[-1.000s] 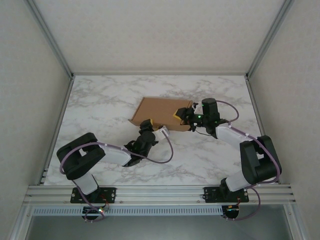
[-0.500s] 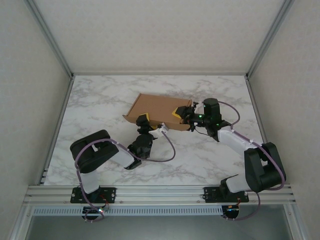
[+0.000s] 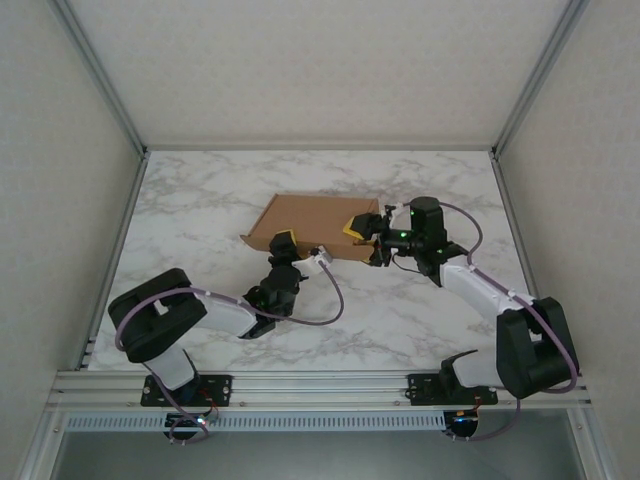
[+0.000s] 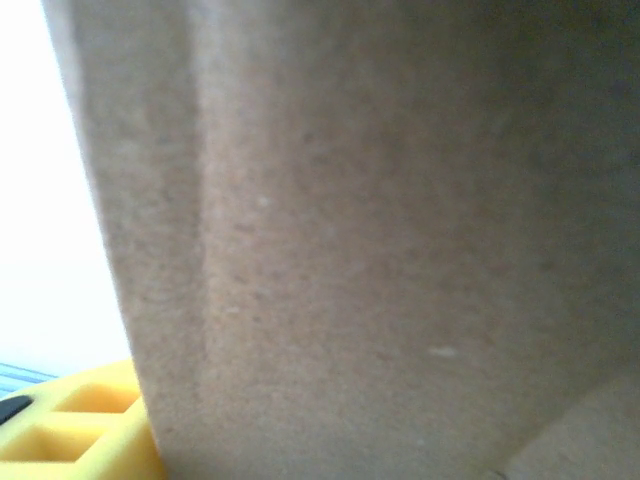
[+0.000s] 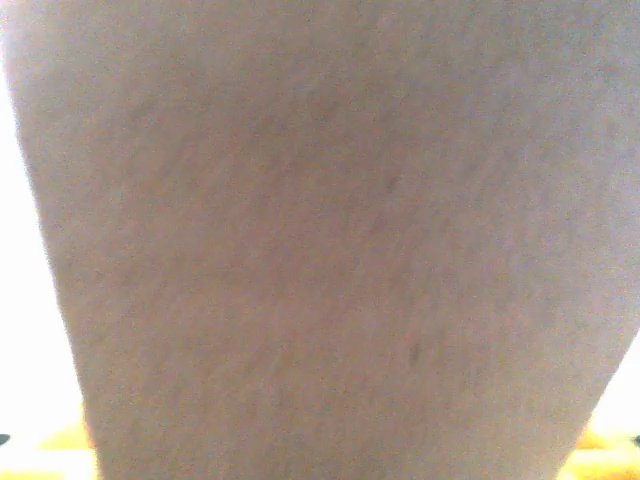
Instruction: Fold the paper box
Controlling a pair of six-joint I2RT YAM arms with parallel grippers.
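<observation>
Brown paper box (image 3: pixel 305 222) — left gripper (image 3: pixel 283 243) nearside, right gripper (image 3: pixel 362 232) at right end.

The paper box (image 3: pixel 312 222) is matt brown cardboard, faintly fibrous and speckled up close, held above a smooth white desk (image 3: pixel 200 200) with grey marble veining, while the left gripper (image 3: pixel 283 244) has fingers (image 4: pixel 70 440) of moulded yellow plastic.

the paper box (image 3: pixel 310 218) is plain brown. the worktop (image 3: pixel 200 200) is white with grey swirls. the left claw (image 3: pixel 283 242) and right claw (image 3: pixel 356 226) are yellow.
</observation>
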